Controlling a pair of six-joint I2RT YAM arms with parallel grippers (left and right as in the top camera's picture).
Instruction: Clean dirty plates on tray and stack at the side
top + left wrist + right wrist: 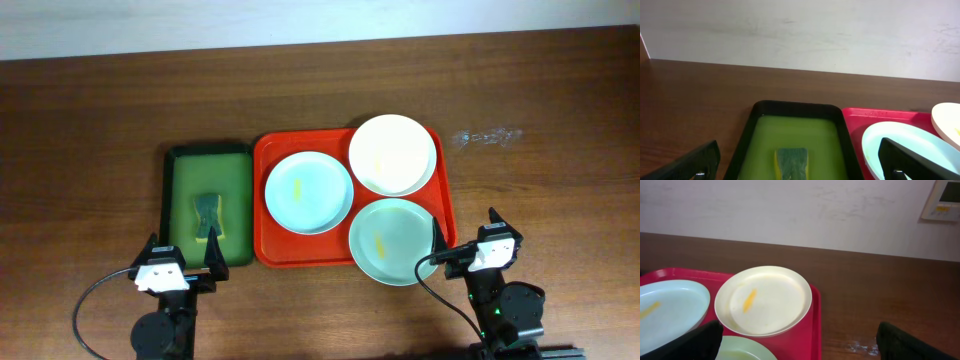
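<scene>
1. The left fingers (212, 258) stand spread apart and empty over the near edge of the surface (90, 150), just in front of the dark green tray (168, 200).
2. The dark green tray is yellow-green inside. A sponge (208, 218), yellow with a green top, lies alone in its near half.
3. The red tray (262, 205) sits just right of the green one, their long sides almost touching. It carries all three dirty plates.
4. A pale blue-green plate (308, 192) lies in the tray's left half, with a small yellow smear near its middle.
5. The white-cream plate (765, 300) fills the far right corner and reaches over the far rim. It has a yellow streak left of centre.
6. A second blue-green plate (392, 240) fills the near right corner and hangs over the near rim. It is also smeared yellow.
7. The right fingers (438, 238) are released and hold nothing. One tip is beside that plate's right edge.
</scene>
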